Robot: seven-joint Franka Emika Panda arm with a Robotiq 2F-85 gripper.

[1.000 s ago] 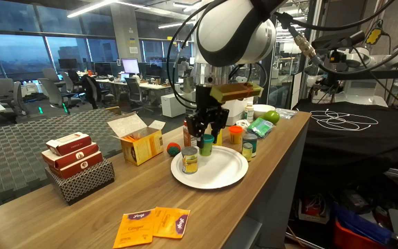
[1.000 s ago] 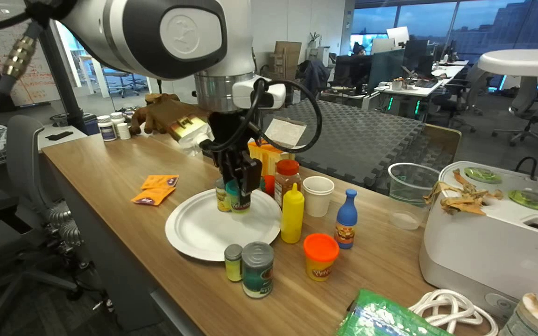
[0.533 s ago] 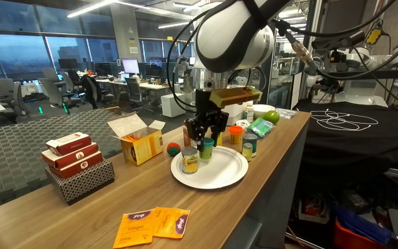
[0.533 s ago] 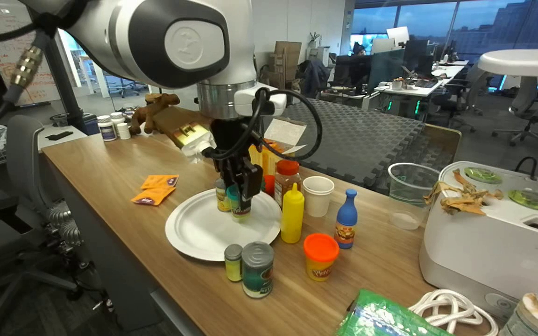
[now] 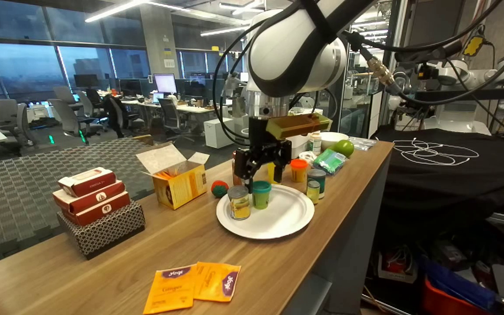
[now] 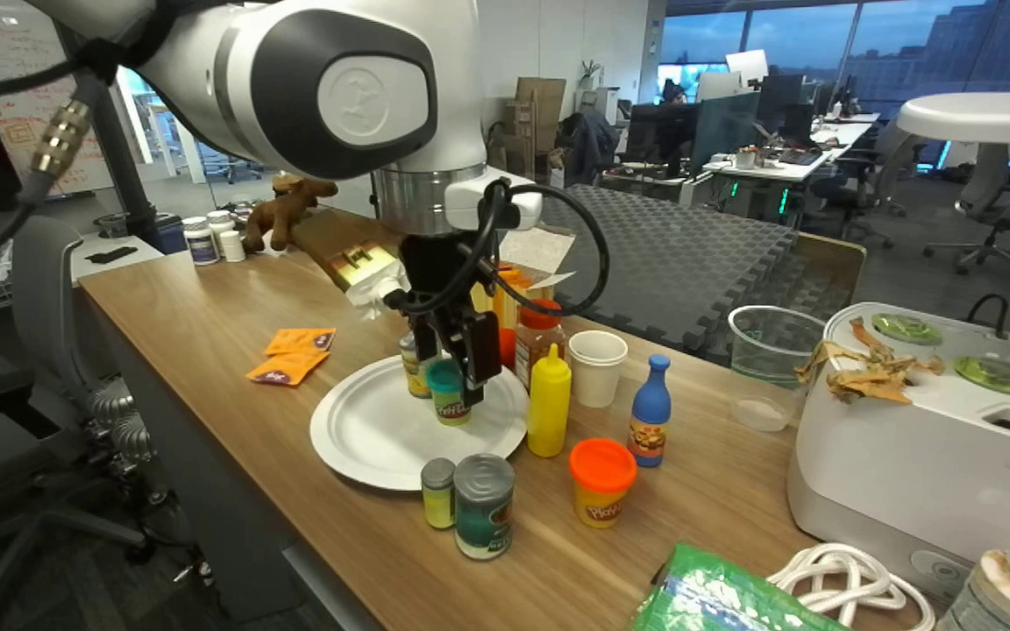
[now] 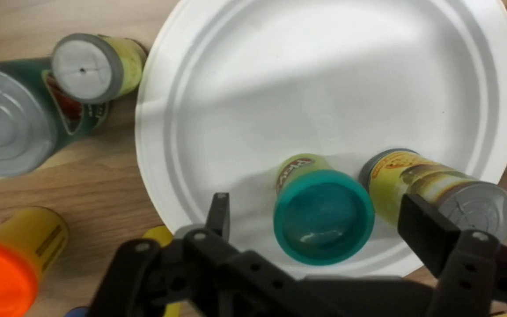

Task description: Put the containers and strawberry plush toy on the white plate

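Note:
My gripper (image 7: 317, 204) is open around a green tub with a teal lid (image 7: 324, 215), with a gap on each side. The tub stands upright on the white plate (image 5: 280, 218). Beside it on the plate is a yellow can (image 5: 240, 208); one finger is close to it, and whether they touch I cannot tell. The strawberry plush toy (image 5: 219, 188) lies on the table behind the plate. Off the plate stand the yellow squeeze bottle (image 6: 549, 403), red-capped spice bottle (image 6: 538, 342), orange-lidded tub (image 6: 603, 486), small yellow-green can (image 6: 438, 499), dark green can (image 6: 483, 508) and blue bottle (image 6: 650, 416).
A yellow cardboard box (image 5: 180, 186) with raised flaps stands near the plush toy. Red boxes (image 5: 94, 205) are stacked farther along. Orange packets (image 5: 190, 286) lie flat on the table. White cups (image 6: 597, 368), a green bag (image 6: 724, 596) and a white appliance (image 6: 926, 473) surround the bottles.
My gripper came down with the teal-lidded tub between its jaws, then opened and let it go on the plate. The yellow can has shifted or tipped very slightly.

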